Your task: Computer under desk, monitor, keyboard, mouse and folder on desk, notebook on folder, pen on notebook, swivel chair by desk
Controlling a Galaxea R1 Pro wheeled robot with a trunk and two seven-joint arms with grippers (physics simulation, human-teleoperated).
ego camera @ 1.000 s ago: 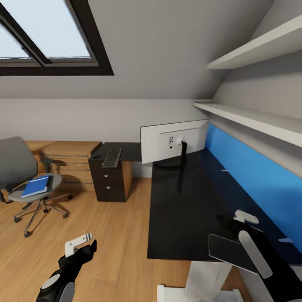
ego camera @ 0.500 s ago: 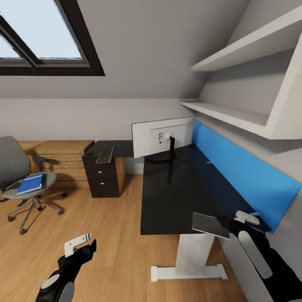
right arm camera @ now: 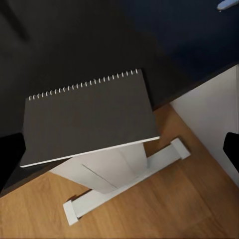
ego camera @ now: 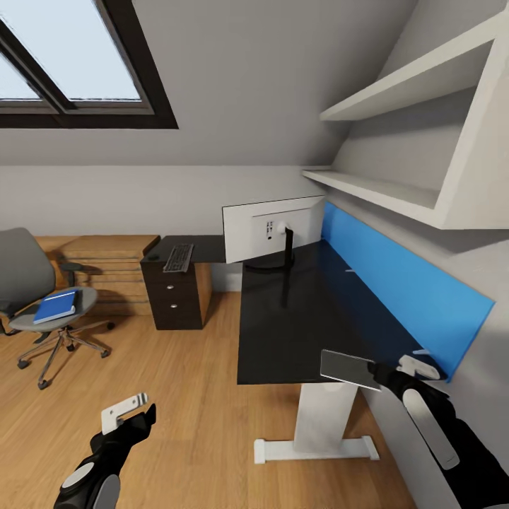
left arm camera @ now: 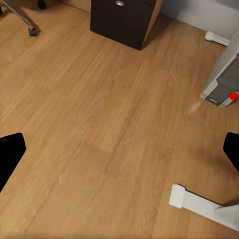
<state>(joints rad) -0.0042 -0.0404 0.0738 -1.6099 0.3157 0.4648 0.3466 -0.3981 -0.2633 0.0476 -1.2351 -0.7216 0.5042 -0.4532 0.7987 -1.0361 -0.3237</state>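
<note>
Right end effector (ego camera: 378, 372) is open at a dark notebook (ego camera: 348, 369) on the black counter's (ego camera: 297, 318) near edge; left end effector (ego camera: 127, 417) hangs open above the floor (ego camera: 191, 417).

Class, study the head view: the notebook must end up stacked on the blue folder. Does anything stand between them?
No. The right gripper is open at the notebook on the desk's near end. The folder lies on the swivel chair, with bare floor between; the desk is bare nearby.

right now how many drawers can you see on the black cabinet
2 drawer fronts show on the black cabinet under the keyboard at the desk's far left end: one above the other, each with a silver knob. More may be hidden.
</note>
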